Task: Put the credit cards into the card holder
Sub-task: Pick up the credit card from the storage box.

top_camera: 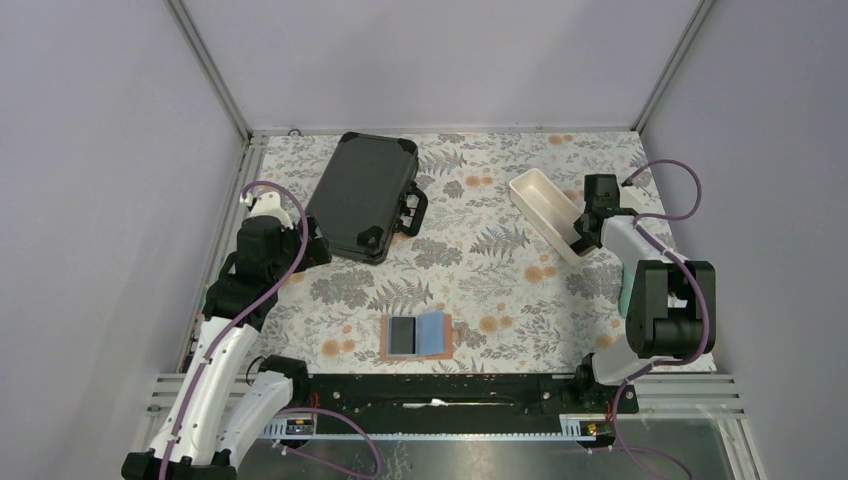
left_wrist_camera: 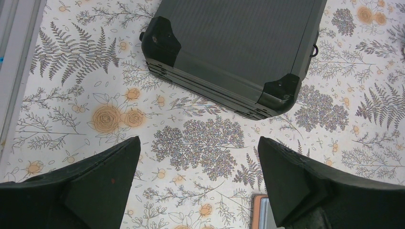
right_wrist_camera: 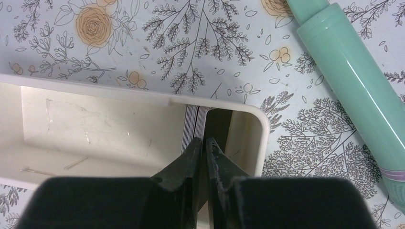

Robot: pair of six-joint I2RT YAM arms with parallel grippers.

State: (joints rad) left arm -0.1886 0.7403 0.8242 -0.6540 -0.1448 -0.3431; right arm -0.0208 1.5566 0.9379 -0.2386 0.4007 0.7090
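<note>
Directly ahead of right hand (right_wrist_camera: 203,143): credit cards (right_wrist_camera: 193,124) upright in tray (right_wrist_camera: 95,91).

Plain lilac-grey walls (top_camera: 90,150) enclose a table (top_camera: 500,270) covered in fern-and-flower print, evenly lit.

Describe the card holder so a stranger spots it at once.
On the floral table, look midway along the near edge. The card holder lies open there: small, tan-rimmed, pale blue inside, bearing a black card, unlike the big black case and white tray.

txt: none legible | labels/brands: none readable | nums/signs: none
</note>
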